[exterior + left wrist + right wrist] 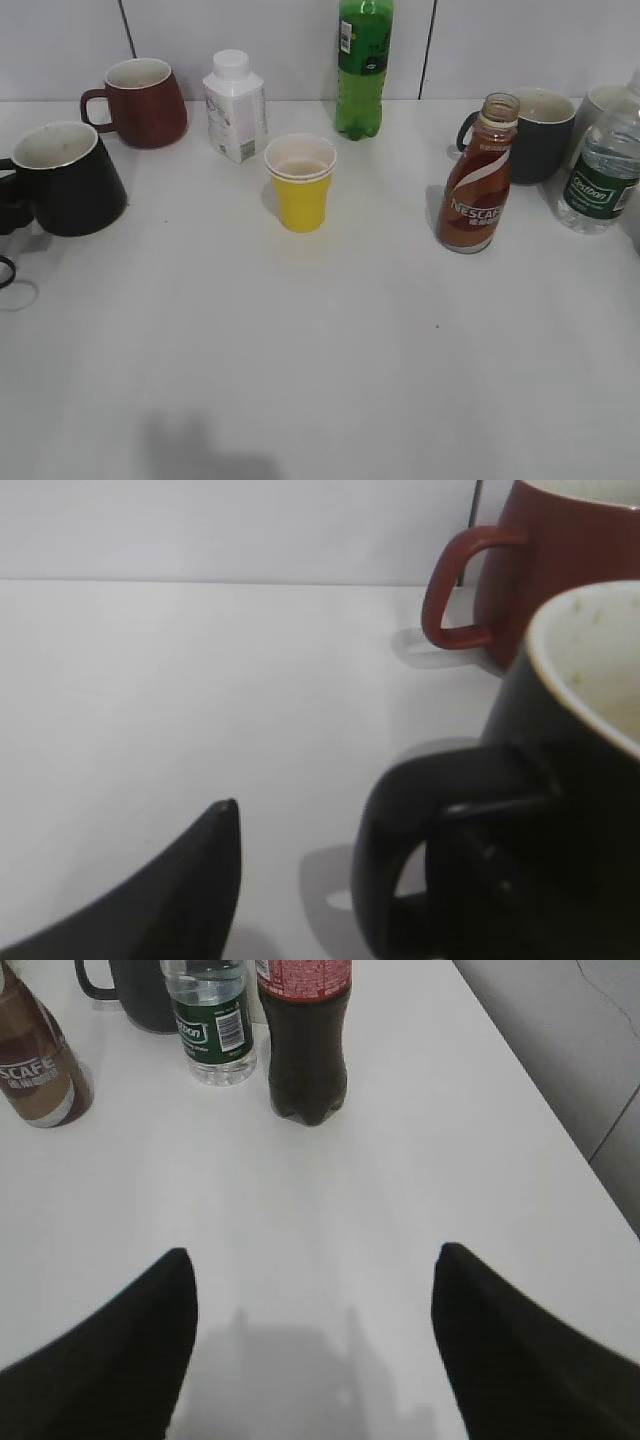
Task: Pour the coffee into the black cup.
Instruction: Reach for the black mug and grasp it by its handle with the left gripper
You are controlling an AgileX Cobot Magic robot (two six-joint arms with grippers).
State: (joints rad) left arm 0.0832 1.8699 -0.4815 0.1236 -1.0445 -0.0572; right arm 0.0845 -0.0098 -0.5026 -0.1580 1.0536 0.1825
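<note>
While our arms stay mostly out of the exterior view, we see the black cup (65, 180) at the table's (330, 370) left edge, in front of the maroon mug (140, 102), and the coffee (478, 180) bottle standing uncapped on the right, just in front of the grey mug (535, 135); a yellow cup (300, 183) stands between them. At our left wrist, one dark finger of the left gripper (385, 855) shows left of the black cup's handle, the other is hidden, so we cannot tell its spread. At our right wrist, the right gripper (312, 1255) hangs wide apart and empty above bare table, with the coffee far left beyond it, near a water bottle (210, 1025) and a cola bottle (305, 1035).
</note>
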